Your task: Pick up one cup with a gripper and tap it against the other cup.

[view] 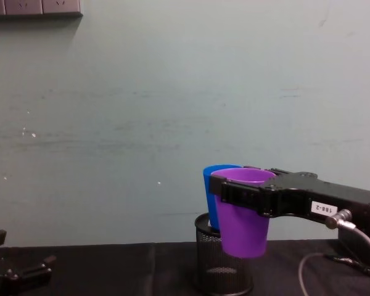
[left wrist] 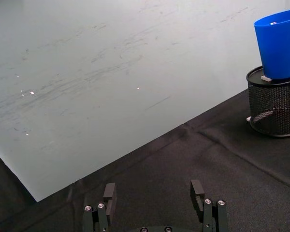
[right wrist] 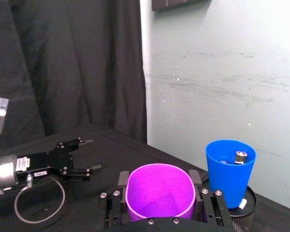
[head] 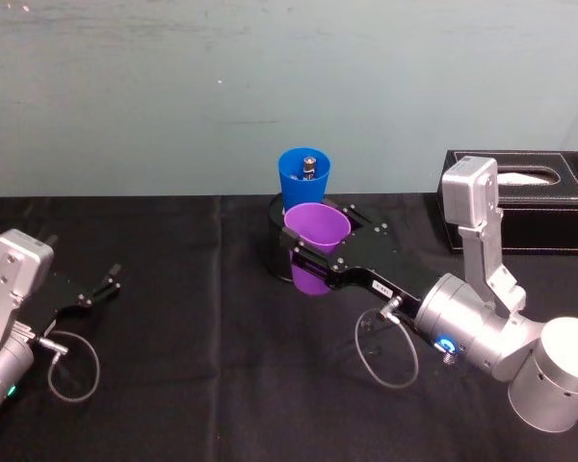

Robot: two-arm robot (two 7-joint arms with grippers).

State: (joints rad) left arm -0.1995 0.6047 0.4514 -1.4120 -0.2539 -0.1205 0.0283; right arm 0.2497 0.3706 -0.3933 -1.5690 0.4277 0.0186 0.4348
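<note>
Tumbler (head: 299,183) on upturned holder (left wrist: 275,111), behind raised cup (head: 313,229)

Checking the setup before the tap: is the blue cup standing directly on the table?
No, the blue cup rests on top of the upturned black mesh pen holder, which holds it up.

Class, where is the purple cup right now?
At the centre of the head view, the purple cup is held aloft in the right gripper, just in front of the blue cup, which stands on the upturned black mesh pen holder.
</note>
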